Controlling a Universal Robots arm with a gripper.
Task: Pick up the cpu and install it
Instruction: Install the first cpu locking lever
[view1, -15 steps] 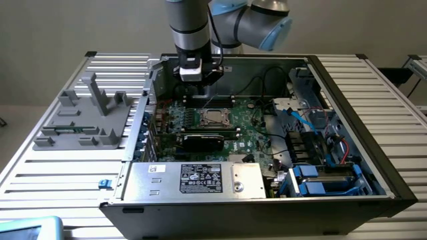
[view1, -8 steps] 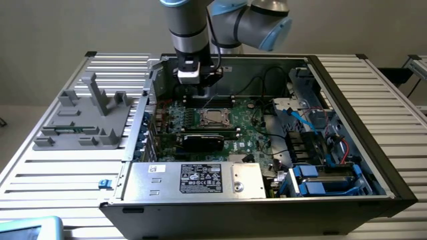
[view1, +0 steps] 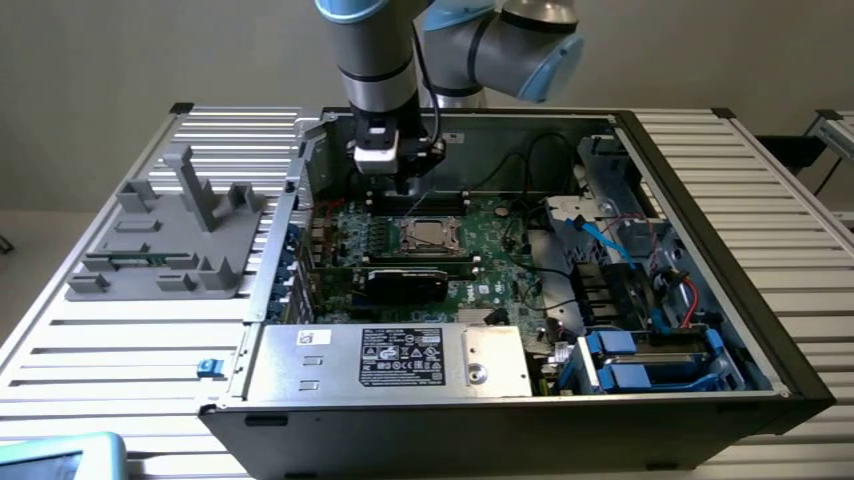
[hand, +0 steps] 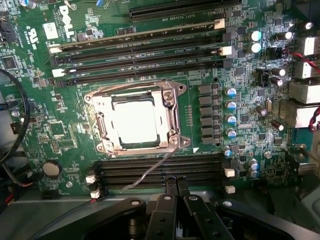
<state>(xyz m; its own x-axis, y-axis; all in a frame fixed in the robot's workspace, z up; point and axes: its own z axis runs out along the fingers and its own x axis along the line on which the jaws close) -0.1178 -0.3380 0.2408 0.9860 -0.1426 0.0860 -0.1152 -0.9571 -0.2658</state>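
Here, your empty gripper (hand: 176, 183), fingers pressed together, hangs clear; just ahead, the socket frame (hand: 168, 98) surrounds the cpu (hand: 134, 121), keeping it square.

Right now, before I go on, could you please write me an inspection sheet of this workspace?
Surface: slatted metal table carrying an open computer case.
Job's things: cpu lies inside the socket frame on the motherboard.
Clutter: grey fixture on the table, at the exterior view's left of the case.
Grippers: gripper shut, nothing seen in it, near the memory slots.
Cables: blue cable and red wires inside the case.
Surroundings: plain wall behind.
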